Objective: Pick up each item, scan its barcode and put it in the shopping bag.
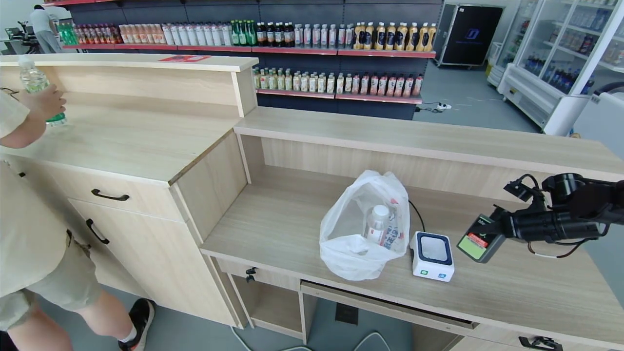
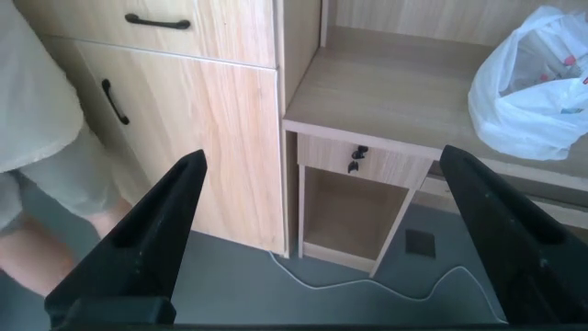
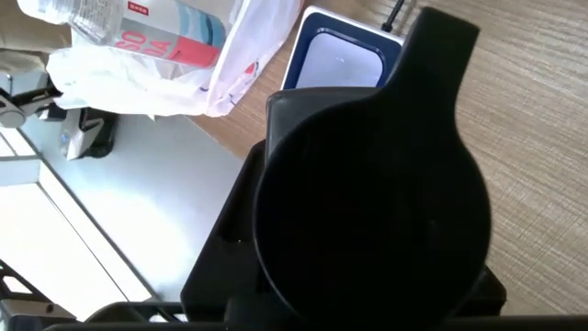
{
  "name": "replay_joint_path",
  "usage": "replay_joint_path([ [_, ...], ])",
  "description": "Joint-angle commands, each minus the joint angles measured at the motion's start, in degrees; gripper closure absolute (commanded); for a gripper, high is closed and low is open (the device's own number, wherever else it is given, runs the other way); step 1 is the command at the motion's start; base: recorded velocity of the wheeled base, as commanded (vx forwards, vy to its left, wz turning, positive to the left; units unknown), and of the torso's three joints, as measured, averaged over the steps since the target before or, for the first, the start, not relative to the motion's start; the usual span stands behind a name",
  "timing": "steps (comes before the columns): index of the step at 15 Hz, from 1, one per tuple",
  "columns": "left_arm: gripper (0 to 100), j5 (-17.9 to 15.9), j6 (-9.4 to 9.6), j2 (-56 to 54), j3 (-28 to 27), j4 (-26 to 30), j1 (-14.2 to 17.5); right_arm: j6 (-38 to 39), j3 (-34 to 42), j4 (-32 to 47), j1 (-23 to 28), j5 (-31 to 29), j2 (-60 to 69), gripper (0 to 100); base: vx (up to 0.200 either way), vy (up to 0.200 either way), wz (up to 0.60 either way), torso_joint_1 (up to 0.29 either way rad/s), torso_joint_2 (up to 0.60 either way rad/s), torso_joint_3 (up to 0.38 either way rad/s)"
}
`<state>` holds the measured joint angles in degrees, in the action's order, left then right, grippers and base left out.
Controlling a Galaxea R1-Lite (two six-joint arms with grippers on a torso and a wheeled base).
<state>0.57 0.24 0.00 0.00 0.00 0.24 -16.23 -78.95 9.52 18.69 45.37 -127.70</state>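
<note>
Two-level light wood counter (image 1: 512,287) in a shop, with bottle-stocked shelves (image 1: 302,48) and glass-door coolers (image 1: 560,58) behind. Right claw (image 1: 492,234) is clamped on a dark pack (image 1: 475,243) with a green and red label, held above the counter just right of the scanner (image 1: 432,256). The pack's long axis tilts down toward the scanner. White shopping bag (image 1: 341,243), holding a bottle (image 1: 378,224), stands just left of the scanner. Left claw (image 2: 322,239) is spread wide and empty, before the counter front. A person's hand (image 1: 46,102) grips a water bottle (image 1: 34,80) on the upper level.

bottle (image 1: 378,223) in shopping bag (image 1: 341,243) | scanner (image 1: 432,255) just right of it | item (image 1: 480,240) right of scanner, above counter (image 1: 512,292)
</note>
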Motion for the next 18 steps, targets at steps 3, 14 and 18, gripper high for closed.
replay_joint_path([
  [3, 0, 0.04, 0.02, 0.00, 0.00, 0.00, 0.02, 0.05, -0.24, -0.64, -0.58, -0.02, -0.71, 100, 0.000, 0.000, 0.00, 0.000, 0.00, 0.000],
  [14, 0, 0.04, 0.02, 0.00, 0.00, 0.00, 0.02, 0.41, -0.59, -4.34, -2.34, 0.07, -2.47, 100, 0.000, 0.000, 0.00, 0.000, 0.00, 0.000],
  [18, 0, 0.04, 0.02, 0.00, 0.00, 0.00, 0.02, 0.41, -0.68, -4.34, -2.43, 0.07, -3.00, 100, 0.000, 0.000, 0.00, 0.000, 0.00, 0.000],
])
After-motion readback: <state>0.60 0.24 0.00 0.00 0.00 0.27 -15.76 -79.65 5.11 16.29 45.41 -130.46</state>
